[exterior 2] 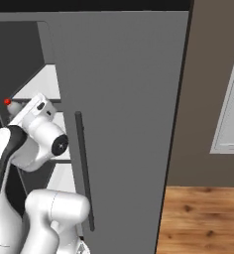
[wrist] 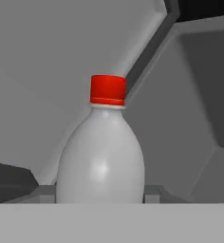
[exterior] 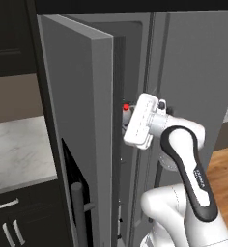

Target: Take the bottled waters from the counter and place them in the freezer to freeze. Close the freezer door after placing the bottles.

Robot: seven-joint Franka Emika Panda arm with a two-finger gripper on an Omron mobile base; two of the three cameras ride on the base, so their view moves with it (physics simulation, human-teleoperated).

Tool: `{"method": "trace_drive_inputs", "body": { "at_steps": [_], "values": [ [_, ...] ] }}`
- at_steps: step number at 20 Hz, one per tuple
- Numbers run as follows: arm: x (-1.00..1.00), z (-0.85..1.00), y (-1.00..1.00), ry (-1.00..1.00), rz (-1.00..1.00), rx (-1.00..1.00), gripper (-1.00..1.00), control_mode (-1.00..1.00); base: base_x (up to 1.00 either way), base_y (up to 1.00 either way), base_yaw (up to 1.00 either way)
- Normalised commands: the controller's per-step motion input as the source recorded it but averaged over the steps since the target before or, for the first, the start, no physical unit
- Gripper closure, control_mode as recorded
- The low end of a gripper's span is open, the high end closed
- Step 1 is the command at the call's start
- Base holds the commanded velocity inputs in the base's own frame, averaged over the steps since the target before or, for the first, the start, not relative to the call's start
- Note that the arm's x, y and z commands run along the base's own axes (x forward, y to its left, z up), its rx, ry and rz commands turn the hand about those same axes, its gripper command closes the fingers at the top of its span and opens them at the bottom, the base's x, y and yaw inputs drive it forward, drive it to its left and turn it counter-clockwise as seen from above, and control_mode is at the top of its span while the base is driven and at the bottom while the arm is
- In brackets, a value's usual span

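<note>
You have one bottled water [wrist: 100,156] in front of you: a pale body with a single red cap [wrist: 107,89], standing up along the gripper's line in the hand view, its lower part hidden at the bottom of the frame. The gripper [exterior: 130,112] is clamped on this bottle; you can see one dark finger tip [wrist: 151,192] on each side of its base, pressed against it. From the left base view you catch the red cap and part of the pale body poking out beyond the white hand, right at the gap of the freezer [exterior: 120,96], between the open freezer door [exterior: 79,120] and the fridge's right door [exterior 2: 124,99]. In the right base view the cap sits at the same opening, with at least three white shelves [exterior 2: 42,84] stacked behind it inside the compartment. Whether the bottle touches a shelf, you cannot tell. The freezer door stands wide open, its one vertical bar handle [exterior: 77,212] low on its front. To the left lies one stretch of marble counter [exterior: 17,149] over dark cabinets [exterior: 19,222], with three silver handles showing. On the right you have wooden floor [exterior 2: 203,218] and one pale window frame [exterior 2: 230,99].
</note>
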Motion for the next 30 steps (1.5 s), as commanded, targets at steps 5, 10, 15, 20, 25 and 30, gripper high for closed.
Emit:
{"method": "trace_drive_inputs", "body": {
  "at_steps": [5, 10, 15, 20, 25, 30],
  "values": [
    [-0.2, 0.58, 0.04, 0.0, -0.23, 0.47, 1.0, -1.0, 0.0, 0.0, 0.0],
    [-0.02, 0.49, 0.0, 0.03, -0.1, 0.35, 1.0, -1.0, 0.0, 0.0, 0.0],
    [0.01, 0.3, 0.0, 0.09, -0.01, 0.23, 1.0, -1.0, 0.0, 0.0, 0.0],
    [0.02, 0.02, 0.0, 0.21, 0.02, 0.15, 1.0, -1.0, 0.0, 0.0, 0.0],
    [0.0, -0.05, 0.13, 0.11, 0.02, -0.12, 1.0, -1.0, 0.0, 0.0, 0.0],
    [-0.04, 0.3, 0.02, -0.2, 0.04, -0.23, 1.0, -1.0, 0.0, 0.0, 0.0]
  ]
}}
